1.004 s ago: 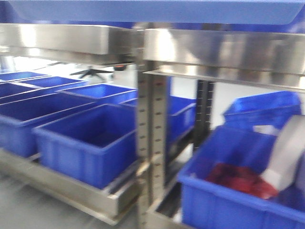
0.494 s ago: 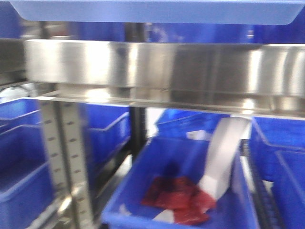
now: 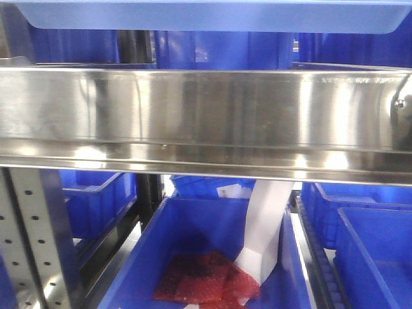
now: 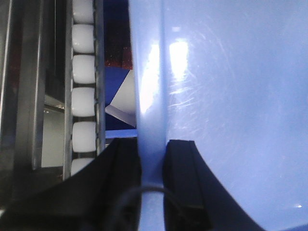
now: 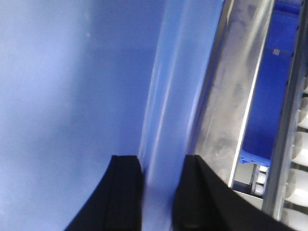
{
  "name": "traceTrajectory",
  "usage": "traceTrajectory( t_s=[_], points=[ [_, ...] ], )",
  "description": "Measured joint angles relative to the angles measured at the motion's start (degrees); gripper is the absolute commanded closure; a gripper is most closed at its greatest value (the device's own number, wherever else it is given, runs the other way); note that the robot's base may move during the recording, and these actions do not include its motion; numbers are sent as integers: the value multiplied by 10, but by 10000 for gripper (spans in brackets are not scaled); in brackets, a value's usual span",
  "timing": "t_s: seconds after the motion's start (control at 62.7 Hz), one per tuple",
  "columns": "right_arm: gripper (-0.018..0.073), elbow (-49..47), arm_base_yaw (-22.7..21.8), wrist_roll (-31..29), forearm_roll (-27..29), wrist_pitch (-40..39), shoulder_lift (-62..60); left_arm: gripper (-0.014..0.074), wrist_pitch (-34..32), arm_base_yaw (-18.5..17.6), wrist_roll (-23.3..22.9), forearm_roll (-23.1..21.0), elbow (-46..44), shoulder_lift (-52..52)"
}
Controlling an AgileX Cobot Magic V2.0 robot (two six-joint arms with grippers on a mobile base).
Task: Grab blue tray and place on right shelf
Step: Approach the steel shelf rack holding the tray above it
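While the blue tray (image 3: pixel 206 16) hung across the top of the front view, its long axis ran side to side, parallel to the front rail of the right shelf (image 3: pixel 206 116) and just above it. Tray was off the shelf, not yet set down. Left gripper (image 4: pixel 153 147) pinched the tray's left rim between its black fingers; right gripper (image 5: pixel 160 163) pinched the opposite rim the same way. Neither arm was nearer: one on each end, tray between them, shelf ahead and slightly lower. The coming move likely turned on the tray's underside clearing that rail. How much gap there was looked hard to tell from this angle. Below the rail sat a deep blue bin (image 3: pixel 187 225) holding red packets (image 3: pixel 206 283) and a white strip (image 3: pixel 267 225), with a perforated upright (image 3: pixel 29 238) at left. Versus a second earlier, the view had swung off the upright between two bays to face this shelf square, blur gone. The tray sat unchanged at frame top.
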Motion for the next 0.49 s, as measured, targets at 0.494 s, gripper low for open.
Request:
traceTrajectory(
  t_s=[0.494],
  points=[
    [504, 0, 0, 0, 0, 0, 0, 645, 0, 0, 0, 0, 0, 0]
  ],
)
